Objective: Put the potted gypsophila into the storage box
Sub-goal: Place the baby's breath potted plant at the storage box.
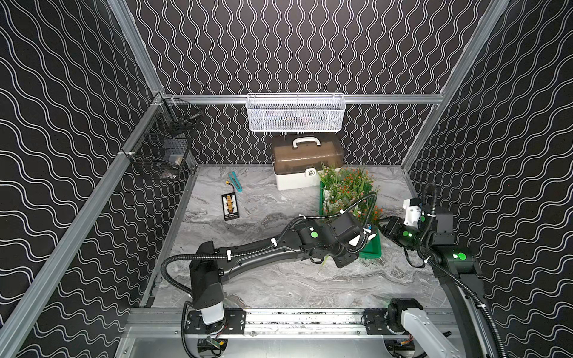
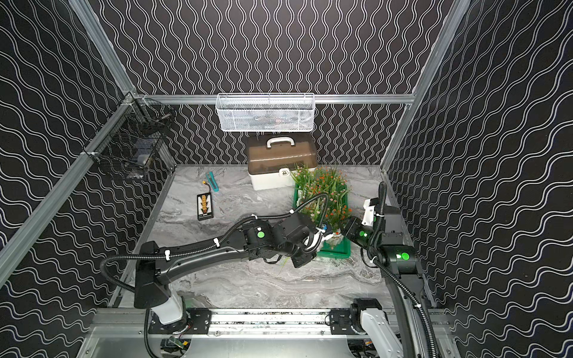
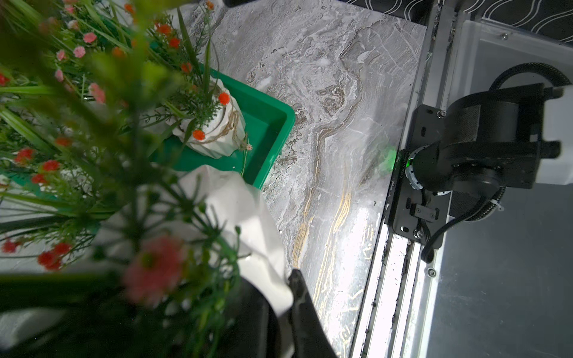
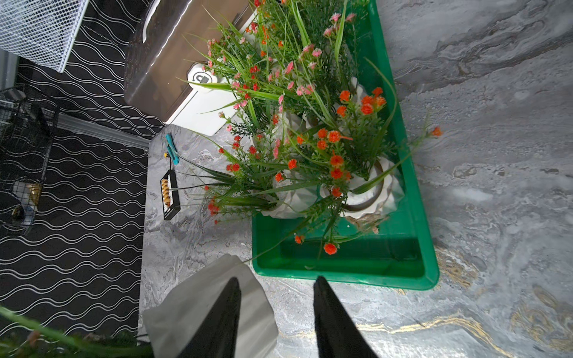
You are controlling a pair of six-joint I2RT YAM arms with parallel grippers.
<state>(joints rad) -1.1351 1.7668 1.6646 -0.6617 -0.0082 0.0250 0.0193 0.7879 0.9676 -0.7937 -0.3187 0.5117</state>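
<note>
White ribbed ceramic is clamped in my left hand point(image 3: 273, 277). It is one potted gypsophila point(image 3: 238, 210), and the hand is closed tight on the pot. The stems and pink blossoms are blurred right up against the wrist camera. The pot hangs at the near corner of the storage box point(image 3: 266, 124), on my left arm's side, close to the rim. I can't tell whether its base is over the box floor or just outside the rim. In a top view the pot point(image 2: 329, 238) shows white at the tip of my left arm, by the box's near end. A few green blades stick out below the wrist over the worktop point(image 2: 248, 279).

My right hand point(image 4: 277, 279) is part open and holds nothing; the edge of the held pot and marble worktop show in the gap. It hovers just short of the box's near rim, pointing at it. The held pot shows behind one of its fingers point(image 4: 223, 310), on both sides of it. I can't tell whether they touch.

The other pots point(image 4: 366, 192) stand inside the box, crowded from the middle to the far end, with orange and pink heads tangled together. Green floor shows at the near end. The white case point(image 1: 307, 161) stands just behind the box's far end.
</note>
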